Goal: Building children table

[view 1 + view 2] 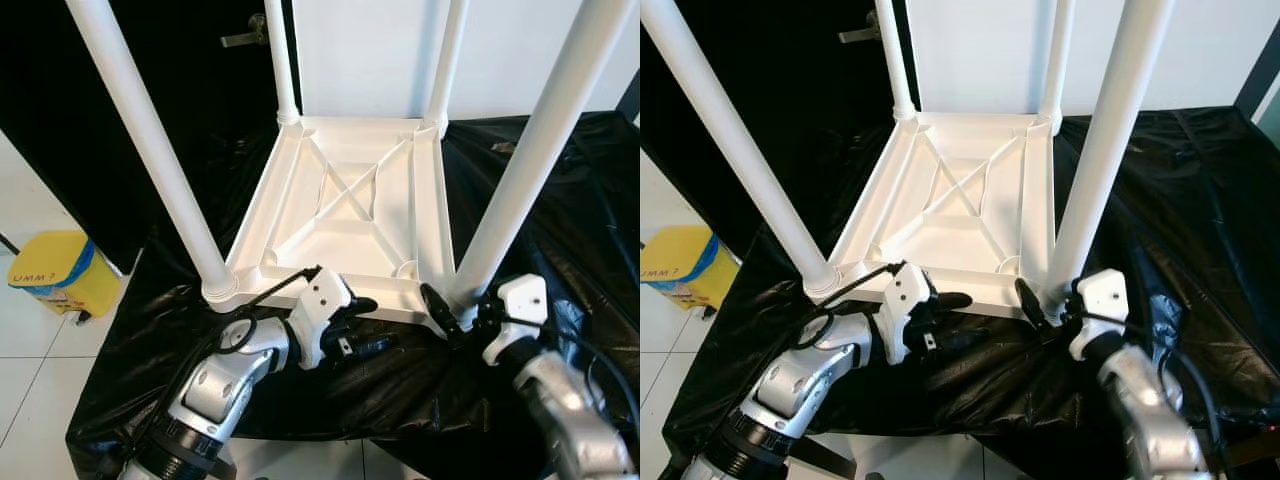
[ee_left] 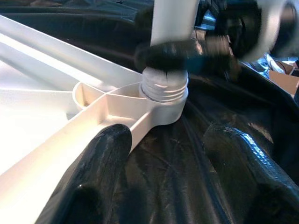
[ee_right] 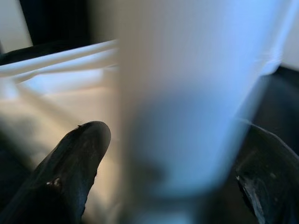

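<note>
The white plastic children's table [image 1: 345, 205] is lying upside down on the bench [image 1: 560, 200], which is draped in black plastic sheeting [image 1: 400, 390], with its four legs pointing up and its near edge close to the bench's near edge. At the near-left corner, one tube leg [image 1: 150, 150] is sitting in its threaded collar. The left gripper [image 1: 362, 325] is hovering released against the table's near rim, one finger [image 2: 100, 158] lying alongside the rim and the other over the sheeting, holding nothing. At the near-right corner, the right gripper [image 1: 1040, 305] is open around the near-right leg [image 1: 1100, 150] just above its socket, its two fingers spread on either side of the tube.

The table is looking light and stiff, hollow moulded plastic with ribbing underneath. The legs are smooth, glossy and round, so they are probably slipping under a weak pinch. Gripping low, near the threaded collar [image 2: 164, 87], seems best for turning a leg, while the ribbed rim is offering the steadier hold for bracing the top.
</note>
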{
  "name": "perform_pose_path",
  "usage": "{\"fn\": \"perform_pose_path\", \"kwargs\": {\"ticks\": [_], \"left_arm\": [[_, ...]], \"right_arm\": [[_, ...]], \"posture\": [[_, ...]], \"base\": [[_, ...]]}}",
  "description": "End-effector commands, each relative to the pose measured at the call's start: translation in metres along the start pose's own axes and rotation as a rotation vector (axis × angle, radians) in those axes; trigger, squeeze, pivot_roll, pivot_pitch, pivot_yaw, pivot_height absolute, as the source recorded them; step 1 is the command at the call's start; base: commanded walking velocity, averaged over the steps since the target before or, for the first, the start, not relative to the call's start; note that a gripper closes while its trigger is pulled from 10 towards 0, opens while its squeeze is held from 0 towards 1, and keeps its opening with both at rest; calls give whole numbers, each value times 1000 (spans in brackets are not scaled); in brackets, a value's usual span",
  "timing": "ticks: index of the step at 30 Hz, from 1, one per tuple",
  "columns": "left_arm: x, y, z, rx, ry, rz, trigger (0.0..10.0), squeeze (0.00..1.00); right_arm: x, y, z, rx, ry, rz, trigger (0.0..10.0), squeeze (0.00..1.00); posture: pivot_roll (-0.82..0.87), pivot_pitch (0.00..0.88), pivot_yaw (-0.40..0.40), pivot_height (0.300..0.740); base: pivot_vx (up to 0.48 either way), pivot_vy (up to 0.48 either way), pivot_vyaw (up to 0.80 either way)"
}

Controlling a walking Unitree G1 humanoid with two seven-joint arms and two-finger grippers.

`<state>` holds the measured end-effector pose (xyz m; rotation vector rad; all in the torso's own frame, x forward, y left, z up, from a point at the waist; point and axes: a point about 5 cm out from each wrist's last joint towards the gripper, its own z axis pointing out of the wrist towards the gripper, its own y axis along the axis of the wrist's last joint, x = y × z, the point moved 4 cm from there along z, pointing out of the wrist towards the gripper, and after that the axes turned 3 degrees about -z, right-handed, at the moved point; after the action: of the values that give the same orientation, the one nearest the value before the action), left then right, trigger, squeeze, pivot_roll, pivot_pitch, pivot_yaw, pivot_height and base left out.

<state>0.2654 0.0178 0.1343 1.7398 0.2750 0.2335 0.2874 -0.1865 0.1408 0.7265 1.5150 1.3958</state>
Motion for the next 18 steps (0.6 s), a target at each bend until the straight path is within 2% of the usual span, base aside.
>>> {"fn": "perform_pose_path", "kwargs": {"ticks": [1, 8, 9, 10, 11, 13, 18], "left_arm": [[1, -2, -2, 11, -3, -9, 10000, 0], [2, -1, -3, 11, 0, -8, 10000, 0], [2, 0, -3, 12, 0, -7, 10000, 0], [2, 0, -3, 12, 0, -7, 10000, 0], [2, 0, -3, 10, -1, -7, 10000, 0], [2, 0, -3, 10, -1, -8, 10000, 0], [1, 0, -4, 11, 1, -12, 10000, 0]], "right_arm": [[2, -7, -1, 20, 24, 28, 10000, 0], [1, -7, 10, 35, 121, -7, 10000, 0], [3, -8, 14, 39, 160, -16, 4431, 0], [3, -8, 14, 39, 160, -16, 4431, 0], [5, -8, 17, 42, 188, -22, 353, 0], [8, -11, 18, 52, 223, -17, 0, 0], [9, -18, 13, 79, 233, -7, 0, 0]], "posture": [[-186, 35, 55, 740], [-186, 34, 63, 740], [-184, 35, 63, 740], [-184, 35, 63, 740], [-182, 36, 61, 740], [-180, 37, 58, 740], [-177, 41, 57, 740]], "base": [[0, 0, 0], [0, 0, 0], [0, 0, 0], [0, 0, 0], [0, 0, 0], [0, 0, 0], [0, 0, 0]]}}
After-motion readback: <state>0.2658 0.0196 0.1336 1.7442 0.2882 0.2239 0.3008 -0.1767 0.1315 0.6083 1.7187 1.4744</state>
